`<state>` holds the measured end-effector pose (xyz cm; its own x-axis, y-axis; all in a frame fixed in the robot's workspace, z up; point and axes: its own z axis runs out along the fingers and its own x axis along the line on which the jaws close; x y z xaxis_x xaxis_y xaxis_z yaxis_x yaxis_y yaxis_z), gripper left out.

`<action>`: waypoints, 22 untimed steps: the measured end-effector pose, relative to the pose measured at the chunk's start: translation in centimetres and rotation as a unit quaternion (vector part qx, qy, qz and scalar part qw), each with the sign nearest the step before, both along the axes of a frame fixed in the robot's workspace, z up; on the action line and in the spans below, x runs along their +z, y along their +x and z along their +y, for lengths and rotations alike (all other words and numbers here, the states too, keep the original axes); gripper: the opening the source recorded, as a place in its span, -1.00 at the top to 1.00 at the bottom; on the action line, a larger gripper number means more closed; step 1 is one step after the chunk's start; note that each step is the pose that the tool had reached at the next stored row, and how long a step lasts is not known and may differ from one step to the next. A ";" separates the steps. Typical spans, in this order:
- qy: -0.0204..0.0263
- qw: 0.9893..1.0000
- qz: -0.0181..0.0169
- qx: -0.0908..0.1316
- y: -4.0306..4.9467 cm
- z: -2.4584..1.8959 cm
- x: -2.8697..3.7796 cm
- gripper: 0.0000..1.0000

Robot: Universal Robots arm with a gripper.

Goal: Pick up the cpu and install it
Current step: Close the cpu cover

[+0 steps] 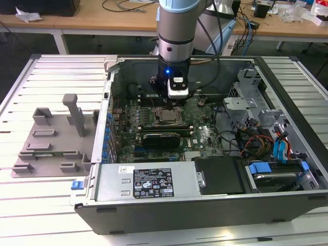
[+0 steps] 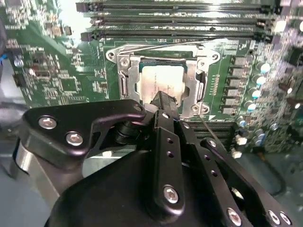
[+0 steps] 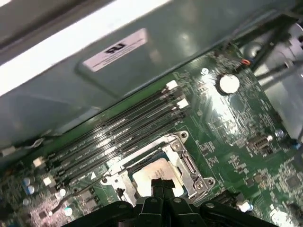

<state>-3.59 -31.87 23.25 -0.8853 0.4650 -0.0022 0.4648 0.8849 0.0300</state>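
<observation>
Your gripper [image 3: 163, 185] hung over the socket frame [image 3: 190, 166], jaws pressed together holding nothing, its fingertips [image 3: 157, 186] hiding one edge of the seated cpu [image 3: 149, 173]

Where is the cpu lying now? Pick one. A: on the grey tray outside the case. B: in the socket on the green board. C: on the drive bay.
B: the cpu lies flat inside the metal socket frame on the green board, just below the gripper.

Open room above cpu [image 2: 158, 81]; RAM slots [image 2: 175, 21] flank it (cables [image 1: 247, 141] at exterior view's right).
</observation>
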 end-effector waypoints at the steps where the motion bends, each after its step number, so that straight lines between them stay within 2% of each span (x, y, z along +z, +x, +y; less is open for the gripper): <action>1: 0.000 1.000 0.000 0.013 0.00 0.00 0.00 0.79; 2: 0.000 1.000 0.000 0.022 0.00 0.00 0.00 0.79; 3: 0.000 0.999 0.000 0.041 0.00 0.00 0.00 0.79; 4: 0.000 0.998 0.000 0.063 0.00 0.00 -0.01 0.79; 5: 0.000 0.996 0.000 0.086 0.00 0.00 -0.01 0.79; 7: 0.000 0.994 0.000 0.107 0.00 0.00 -0.01 0.79; 8: 0.000 0.992 0.000 0.124 0.00 0.00 -0.01 0.79; 9: 0.000 0.989 0.000 0.145 0.00 0.00 -0.01 0.79; 10: 0.000 0.984 0.000 0.179 0.00 0.00 -0.01 0.79; 11: 0.000 0.984 0.000 0.180 0.00 0.00 -0.01 0.79; 12: 0.000 0.983 0.000 0.183 0.00 0.00 -0.01 0.79; 13: 0.000 0.980 0.000 0.200 0.00 0.00 -0.03 0.79; 14: 0.000 0.975 0.000 0.220 -0.01 0.01 -0.09 0.79; 15: 0.000 0.972 0.000 0.236 -0.07 0.00 -0.23 0.79; 17: 0.000 0.967 0.000 0.255 -0.45 -0.08 -0.56 0.79; 18: 0.000 0.966 0.000 0.258 -0.70 -0.21 -0.66 0.79; 22: 0.000 0.965 0.000 0.262 -1.50 -0.53 -0.89 0.79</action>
